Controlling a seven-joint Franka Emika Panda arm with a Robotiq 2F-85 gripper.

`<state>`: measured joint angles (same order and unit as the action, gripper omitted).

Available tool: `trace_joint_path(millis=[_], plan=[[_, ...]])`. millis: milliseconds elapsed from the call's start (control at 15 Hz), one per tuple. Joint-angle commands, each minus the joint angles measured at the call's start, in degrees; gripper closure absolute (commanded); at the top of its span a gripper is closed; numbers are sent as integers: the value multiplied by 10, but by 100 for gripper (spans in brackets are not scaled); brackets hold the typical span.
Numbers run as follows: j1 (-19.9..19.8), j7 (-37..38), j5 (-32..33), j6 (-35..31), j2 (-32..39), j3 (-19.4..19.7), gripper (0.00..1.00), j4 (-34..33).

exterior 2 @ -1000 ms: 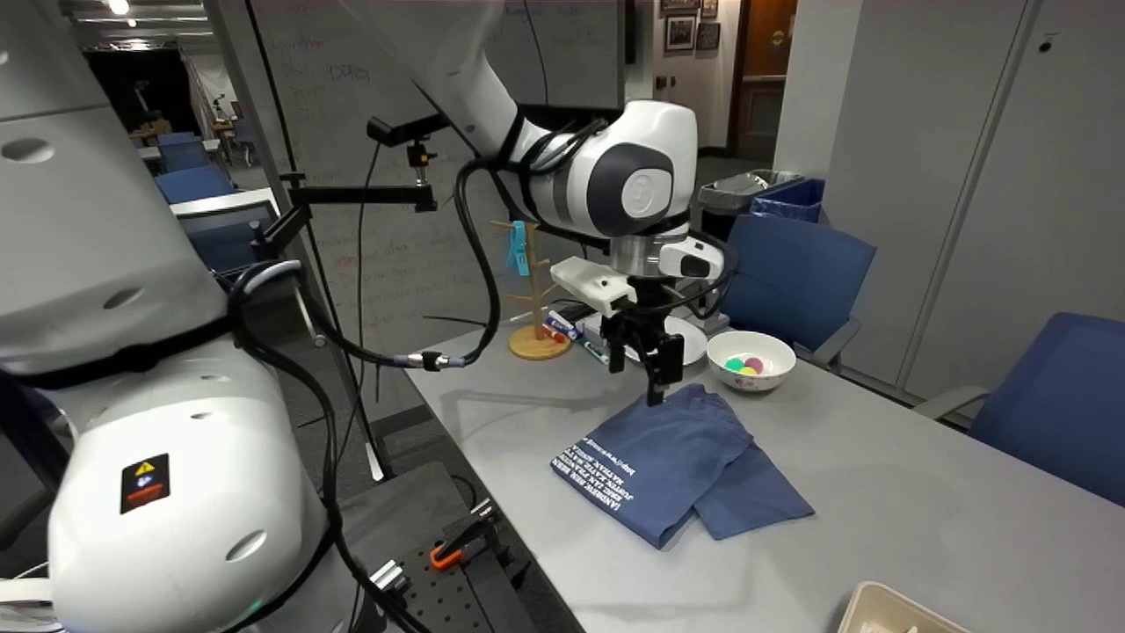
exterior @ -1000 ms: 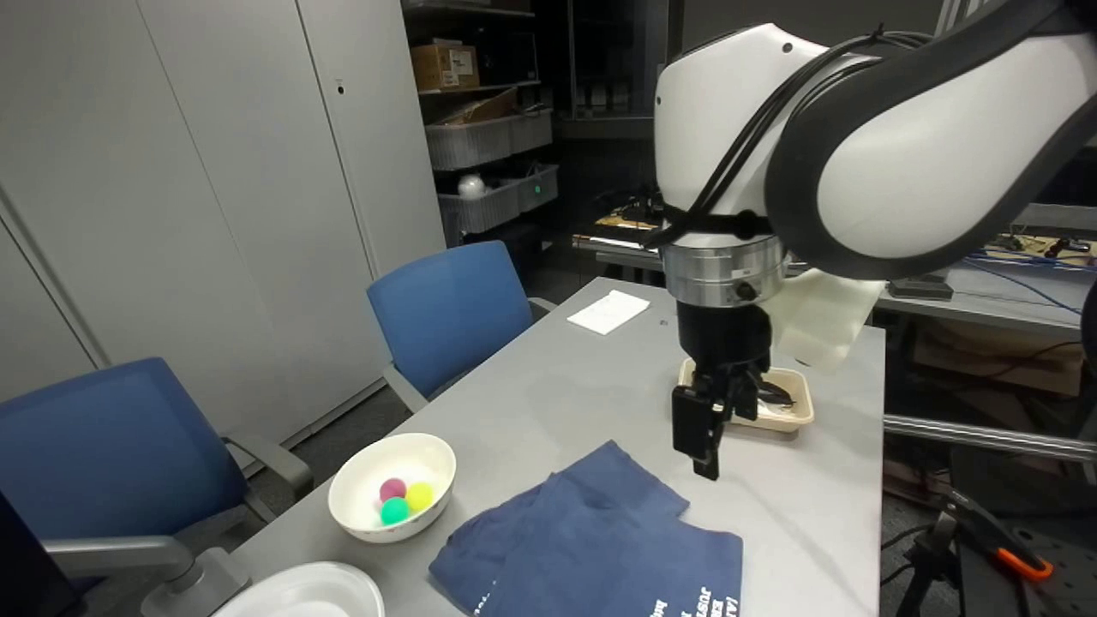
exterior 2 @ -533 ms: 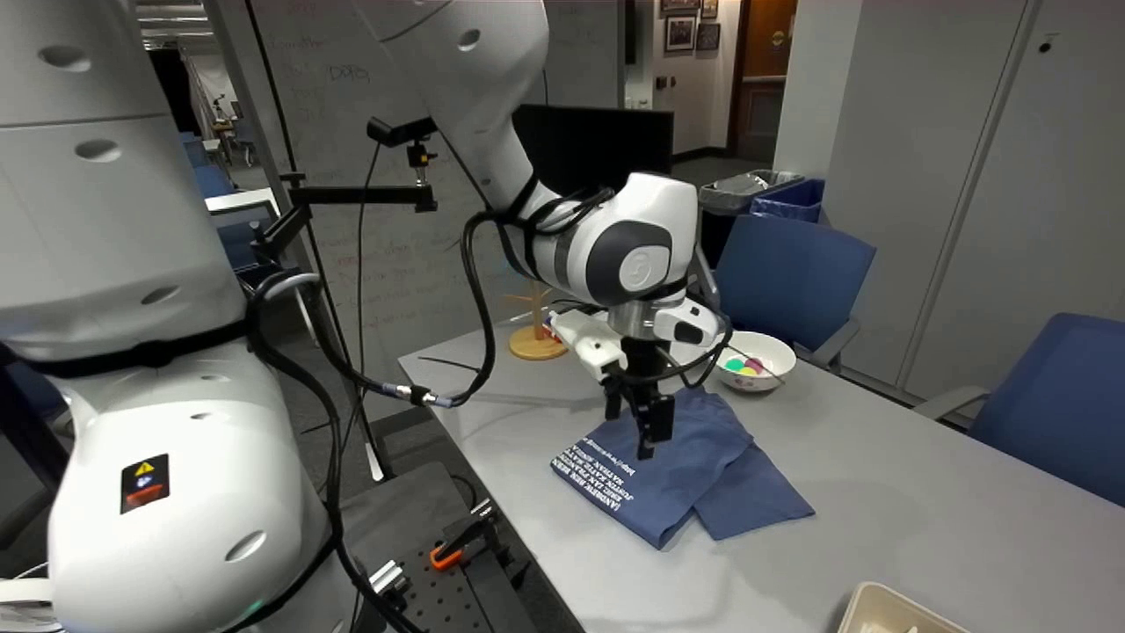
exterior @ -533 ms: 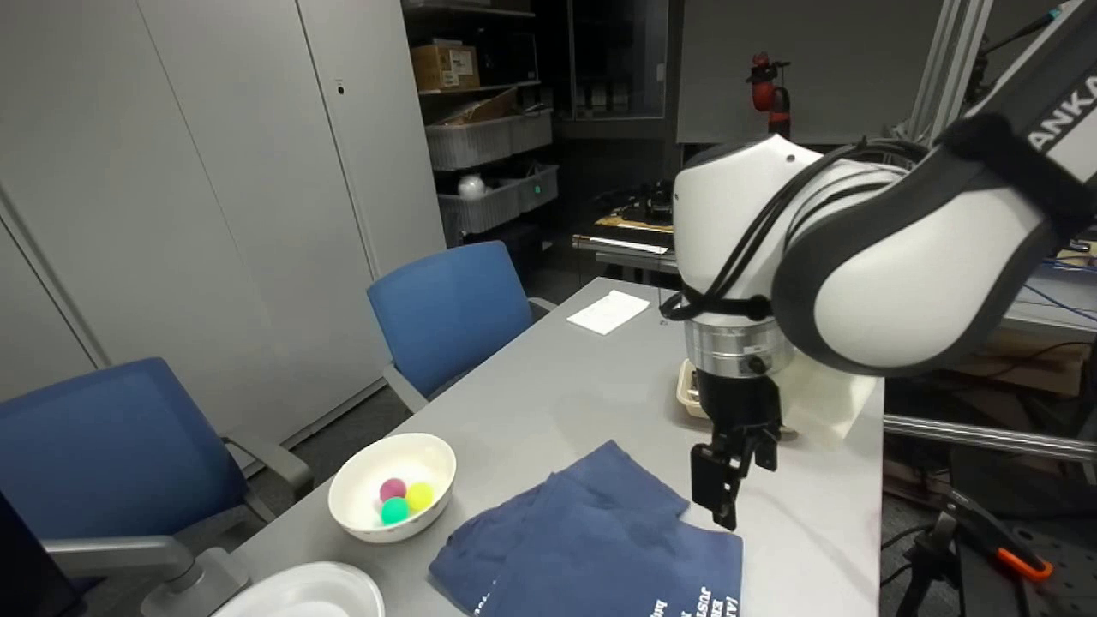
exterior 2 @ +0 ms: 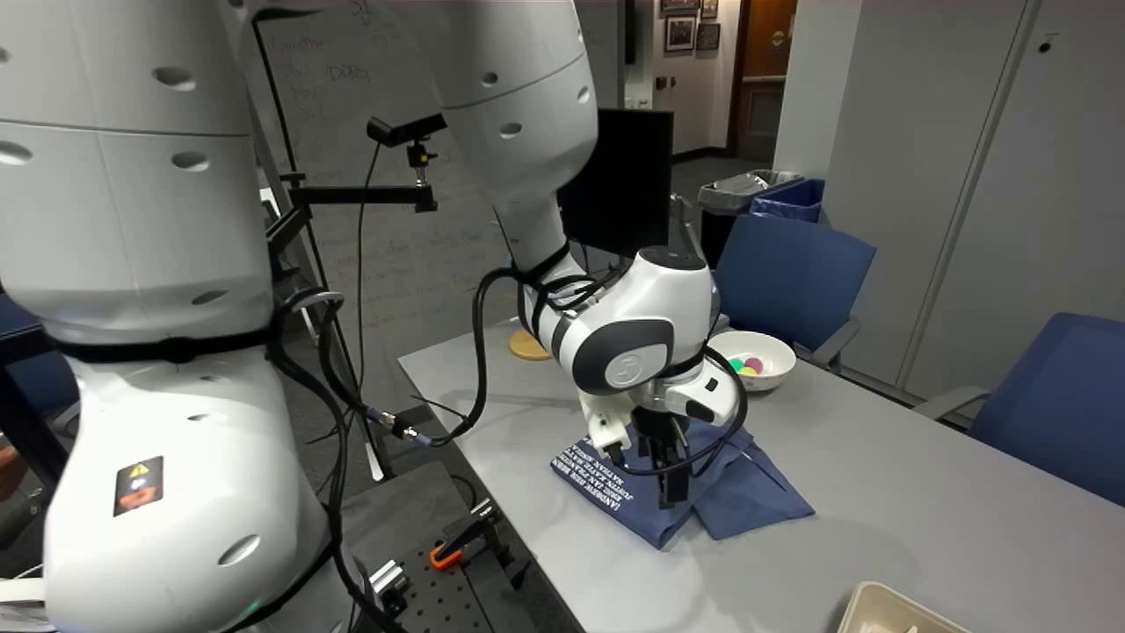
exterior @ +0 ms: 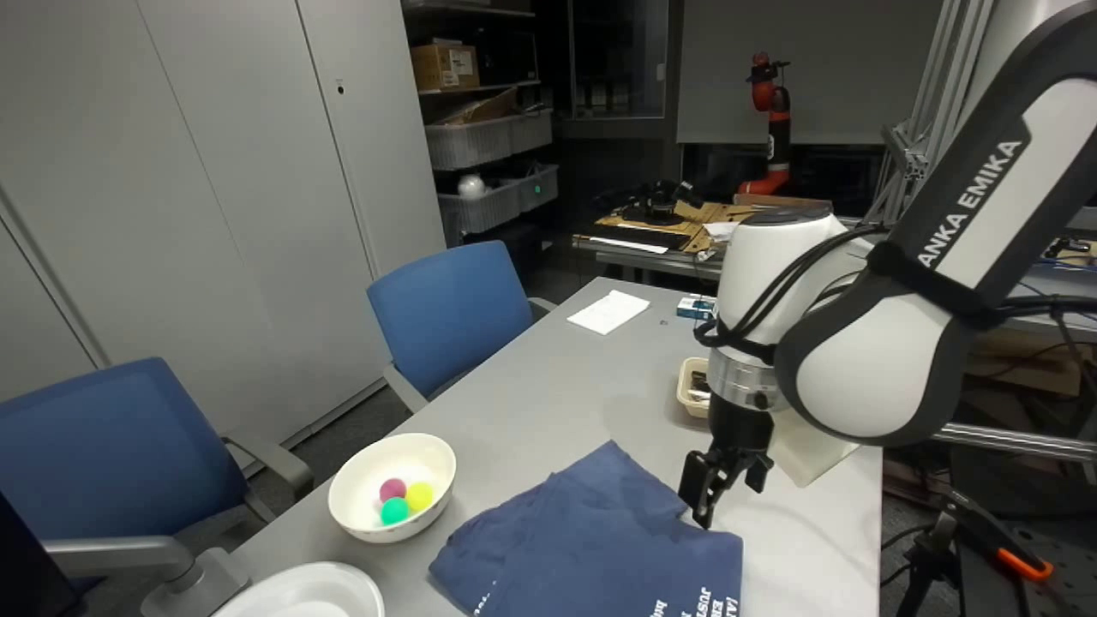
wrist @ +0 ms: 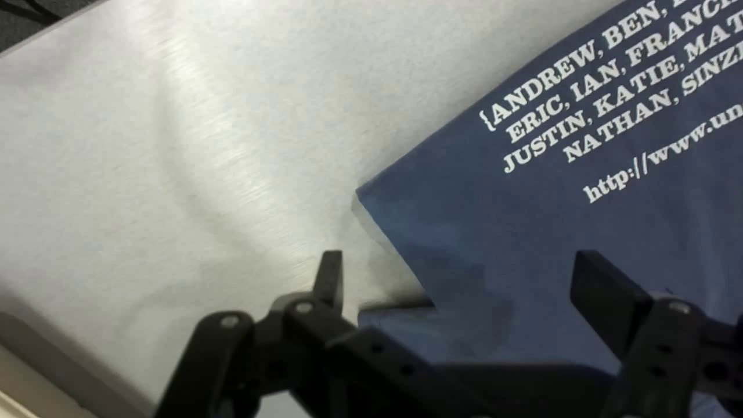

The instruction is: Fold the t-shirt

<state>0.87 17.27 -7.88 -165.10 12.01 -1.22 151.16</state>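
On t-shirt (wrist: 551, 220), white "JUSTIN, KATIE", "http://www.un"; on arm (exterior: 883, 360), "ANKA EMIKA".

One grey table (exterior: 548, 386) bore one t-shirt (exterior: 591, 548), on which five lines of white lettering (wrist: 635, 93) appeared in the wrist view. One white robot arm (exterior: 866, 368) carried one gripper (wrist: 460, 261) with two fingers (wrist: 331, 276). One white bowl (exterior: 368, 463) contained one pink ball (exterior: 392, 489), one yellow ball (exterior: 420, 496) and one green ball (exterior: 395, 511), three in total. In an exterior view, further items comprised one white plate (exterior: 296, 578), one flat white sheet (exterior: 608, 312) and one small blue-and-white box (exterior: 696, 307). One beige tray (exterior 2: 905, 608) and two blue chairs (exterior: 450, 313) appeared in both exterior views. One round wooden base (exterior 2: 527, 345) was partly visible. Background counts were one red-and-black robot arm (exterior: 763, 92), two waste bins (exterior 2: 788, 202) and one black monitor (exterior 2: 637, 176).
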Motion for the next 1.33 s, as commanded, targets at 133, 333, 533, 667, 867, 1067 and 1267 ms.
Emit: trace_joint_path(millis=[133, 333, 533, 667, 867, 1067, 1267], plan=[[5, -11, -44, -39, 38, -4, 0, -6], [5, -11, -47, -45, 53, -7, 0, -14], [0, -11, -51, -51, 89, -6, 0, -27], [5, -6, -45, -59, 116, 5, 0, -33], [3, -9, -46, -60, 143, 9, 0, -46], [-3, -12, -49, -61, 161, 8, 0, -65], [-5, -12, -52, -61, 172, 6, 0, -83]])
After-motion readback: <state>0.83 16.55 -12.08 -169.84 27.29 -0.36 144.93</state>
